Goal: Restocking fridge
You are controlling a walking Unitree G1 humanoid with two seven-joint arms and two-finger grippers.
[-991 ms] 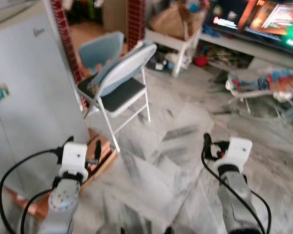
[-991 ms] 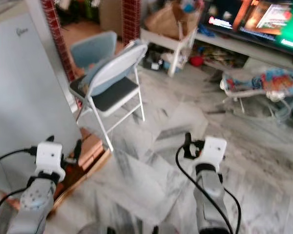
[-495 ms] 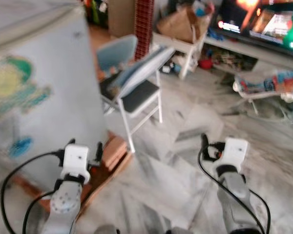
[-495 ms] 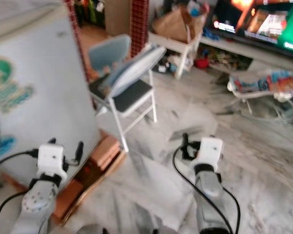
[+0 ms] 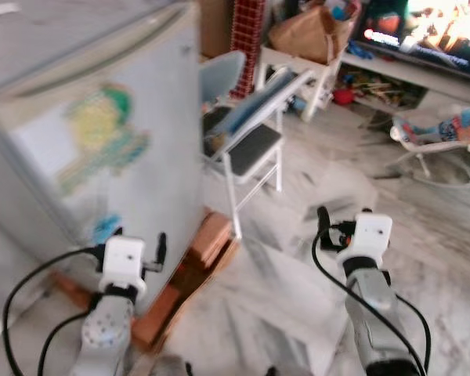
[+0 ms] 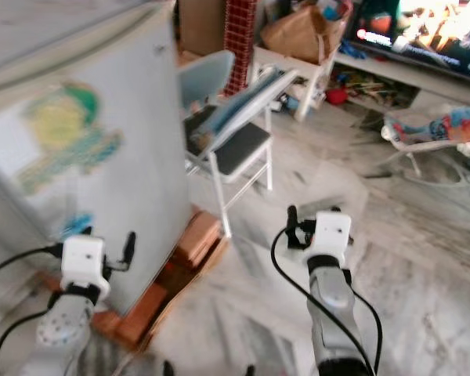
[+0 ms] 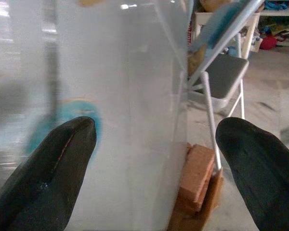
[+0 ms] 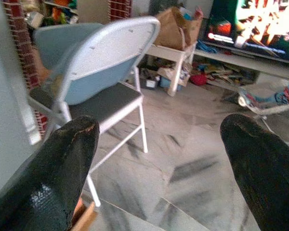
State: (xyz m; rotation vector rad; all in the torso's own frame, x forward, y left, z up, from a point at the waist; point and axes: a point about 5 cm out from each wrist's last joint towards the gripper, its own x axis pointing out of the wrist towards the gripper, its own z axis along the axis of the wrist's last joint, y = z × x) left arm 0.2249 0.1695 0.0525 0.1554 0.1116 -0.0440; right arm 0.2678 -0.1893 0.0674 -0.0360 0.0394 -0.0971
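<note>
A pale grey fridge (image 5: 102, 141) with its door closed and faded colourful stickers on it stands on the left. It rests on a wooden base with bricks (image 5: 207, 243). My left gripper (image 7: 156, 130) is open and empty, held close to the fridge's door near its lower corner. My right gripper (image 8: 159, 125) is also open and empty, raised over the marble floor (image 5: 313, 188) and facing a folding chair (image 8: 96, 82). Both arms are raised in front of me in the eye views, with the left gripper (image 5: 137, 239) lower than the right.
A white folding chair (image 5: 251, 133) stands right beside the fridge, by a red brick pillar (image 5: 247, 23). Further back are a white stand with a brown bag (image 5: 305, 39), a lit TV (image 5: 431, 23) and a baby bouncer (image 5: 446, 133). Open floor lies on the right.
The whole picture has swung, so the camera has turned left and the fridge now takes up much more of the view. Both arms keep their raised pose and both grippers stay open.
</note>
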